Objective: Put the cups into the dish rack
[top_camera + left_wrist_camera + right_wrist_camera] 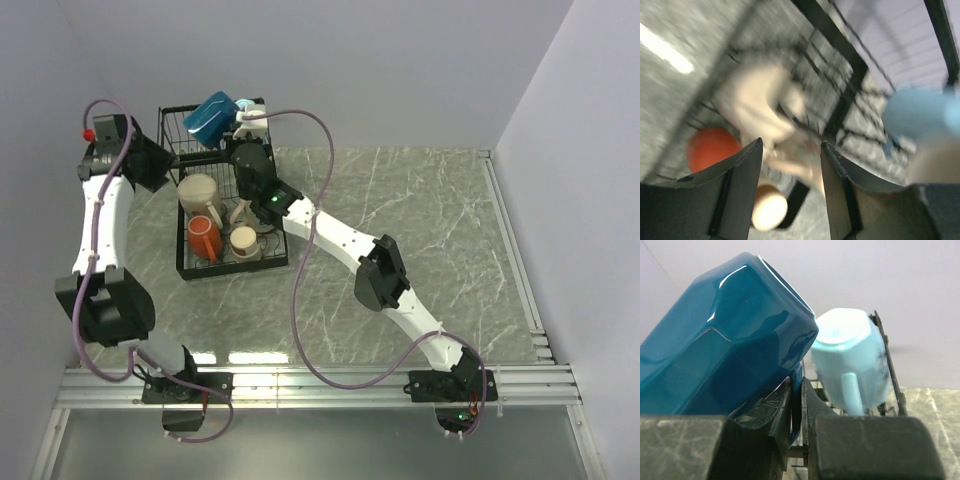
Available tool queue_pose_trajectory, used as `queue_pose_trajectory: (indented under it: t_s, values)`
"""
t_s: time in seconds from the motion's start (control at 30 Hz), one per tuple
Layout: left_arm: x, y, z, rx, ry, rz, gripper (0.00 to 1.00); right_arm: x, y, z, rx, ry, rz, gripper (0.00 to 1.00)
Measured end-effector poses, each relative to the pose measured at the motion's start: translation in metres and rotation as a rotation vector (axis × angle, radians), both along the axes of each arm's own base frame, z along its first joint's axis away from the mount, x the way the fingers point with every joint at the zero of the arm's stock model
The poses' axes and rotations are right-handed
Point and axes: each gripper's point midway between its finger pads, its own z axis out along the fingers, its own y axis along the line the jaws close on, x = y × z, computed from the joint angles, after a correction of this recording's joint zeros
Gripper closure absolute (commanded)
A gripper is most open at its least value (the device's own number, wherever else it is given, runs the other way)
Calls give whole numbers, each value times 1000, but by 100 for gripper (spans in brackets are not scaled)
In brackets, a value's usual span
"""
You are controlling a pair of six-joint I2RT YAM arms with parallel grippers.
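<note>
The right claw (796, 392) is closed on the dark blue mug (725, 335), its two fingers pinching the mug's handle, one finger on each side. The mug hangs tilted over the upper shelf of the dish rack (166, 112), at its back. Just beside it a light blue mug (847, 352) already sits mouth-down on that shelf, handle towards the wrist camera. Whether the two mugs touch I cannot tell.

The step in hand looks like placing the dark blue mug on the upper shelf. The next move probably calls for lowering it until it rests on the wires, keeping clear of the light blue mug, and only then letting the fingers part.

The left claw (790, 150) holds nothing, its fingers apart, and hovers at the rack's left side. Its view is blurred, but it looks onto a cream mug (757, 102) and an orange mug (710, 147) in the lower tier. The overhead view shows no mug on the bare worktop (420, 220), so this may be the last one.
</note>
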Motion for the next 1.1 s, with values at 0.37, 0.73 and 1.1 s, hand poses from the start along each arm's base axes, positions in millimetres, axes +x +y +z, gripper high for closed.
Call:
queue_pose_trajectory:
  t_s: [0.37, 0.73, 1.1]
  values:
    - [-39, -86, 30, -42, -135, -229, 47, -5, 13, -11, -98, -69, -6, 100]
    - [4, -101, 46, -8, -193, -297, 49, -1, 23, -27, -66, -100, -4, 100]
    - [8, -105, 39, -9, -144, -345, 51, 0, 16, -32, -83, -98, -41, 100]
